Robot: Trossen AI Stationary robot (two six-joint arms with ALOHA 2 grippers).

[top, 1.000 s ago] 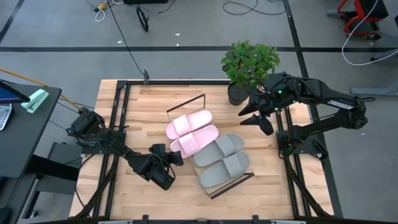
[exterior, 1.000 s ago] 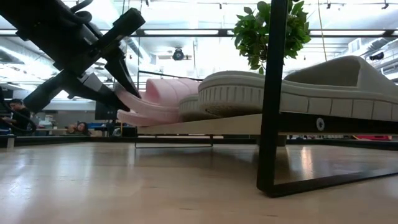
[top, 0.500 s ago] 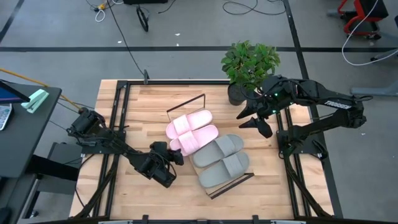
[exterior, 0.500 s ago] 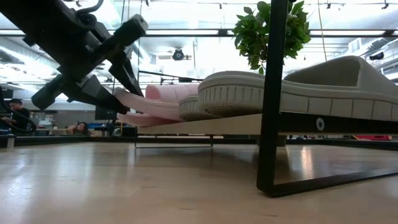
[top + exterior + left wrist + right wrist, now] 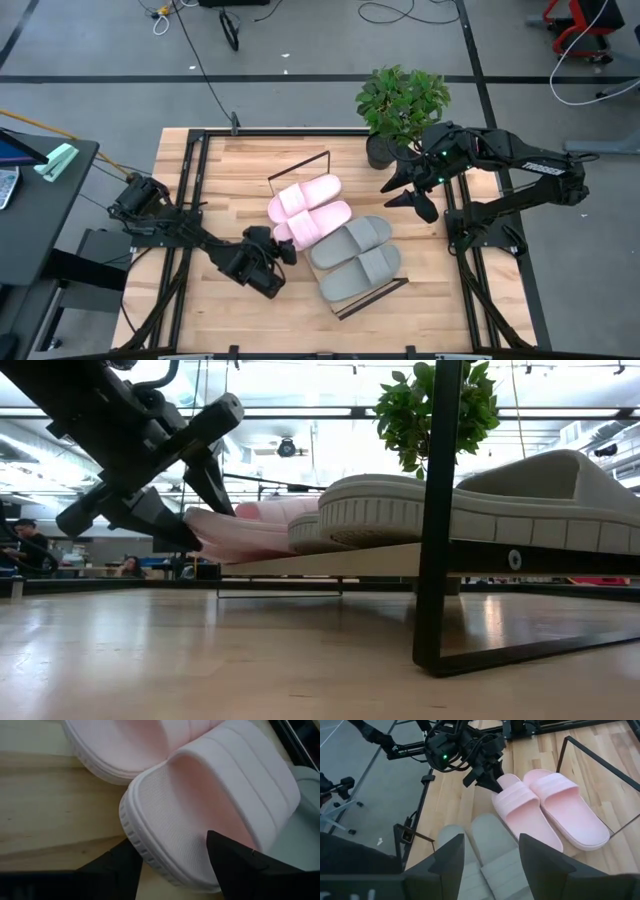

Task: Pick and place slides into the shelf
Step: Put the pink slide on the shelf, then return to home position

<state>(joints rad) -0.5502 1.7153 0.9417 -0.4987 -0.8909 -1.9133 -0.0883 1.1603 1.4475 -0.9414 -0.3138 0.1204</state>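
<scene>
Slatted light-wood tabletop (image 5: 200,200) is carrying the flat light-wood shelf board with dark wire end frames (image 5: 345,291), where two pale pink foam slides (image 5: 312,209) and two grey-green foam slides (image 5: 357,256) are lying side by side. Left gripper (image 5: 283,248) is loosely straddling the heel edge of the nearer pink slide (image 5: 210,815) with its fingers (image 5: 240,865). Right gripper (image 5: 405,186) is hovering beside the potted green plant (image 5: 400,100), fingers spread.
</scene>
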